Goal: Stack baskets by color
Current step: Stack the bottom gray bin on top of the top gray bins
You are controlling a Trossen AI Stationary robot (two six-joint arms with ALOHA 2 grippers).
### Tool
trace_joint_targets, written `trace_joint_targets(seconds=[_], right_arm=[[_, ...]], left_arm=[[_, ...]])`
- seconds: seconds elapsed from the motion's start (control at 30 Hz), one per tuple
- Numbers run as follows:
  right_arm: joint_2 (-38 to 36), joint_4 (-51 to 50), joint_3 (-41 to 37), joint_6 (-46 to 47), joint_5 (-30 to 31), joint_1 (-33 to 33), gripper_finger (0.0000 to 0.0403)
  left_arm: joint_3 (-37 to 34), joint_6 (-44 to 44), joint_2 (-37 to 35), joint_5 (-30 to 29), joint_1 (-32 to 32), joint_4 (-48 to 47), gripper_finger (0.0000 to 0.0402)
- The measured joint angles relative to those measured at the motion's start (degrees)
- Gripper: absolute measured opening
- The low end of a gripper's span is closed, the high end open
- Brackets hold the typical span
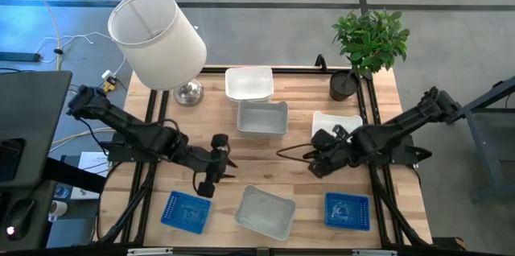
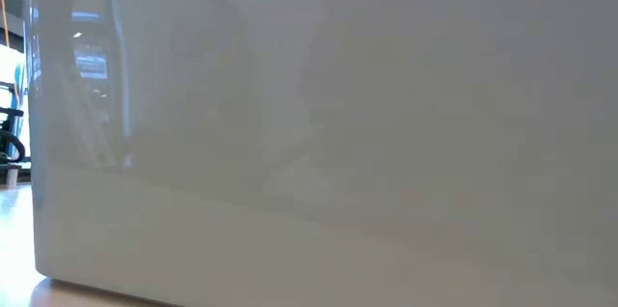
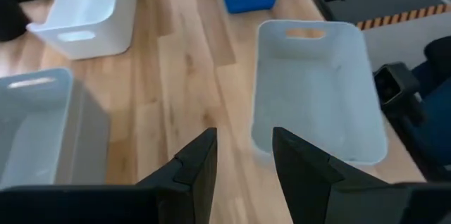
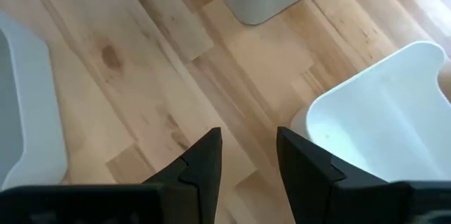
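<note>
Six baskets visible on the surface, both end effectors empty.
Two white point(image 1: 249, 83) point(image 1: 334, 121), two grey point(image 1: 262, 117) point(image 1: 265, 212), two blue point(image 1: 186, 211) point(image 1: 347, 211); low view blocked by a pale wall. Left end effector point(image 1: 224, 159) and right end effector point(image 1: 309, 155) hover mid-surface, fingers apart.

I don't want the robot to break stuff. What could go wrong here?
1. The big lampshade leans over the table's far left corner; a wide swing by the left arm might knock it.
2. The grey basket at the near edge sits crooked, so the open left gripper may catch its rim badly.
3. The white basket lies partly under the right arm, whose open right gripper could shove it.
</note>
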Motion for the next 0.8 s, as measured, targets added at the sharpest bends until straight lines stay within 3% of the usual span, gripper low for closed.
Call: trace_joint_targets(seconds=[0.37,0.8], right_arm=[[0.0,0.0,0.0,-1.4,-0.1,-1.3,0.0124],[0.0,0.1,0.0,-1.2,-0.1,-1.3,0.0124]], left_arm=[[9.6,-0.5,5.6,-0.1,-3.3,-1.5,0.0126],[10.5,-6.6,15.6,-0.2,-8.8,-0.8,0.0126]])
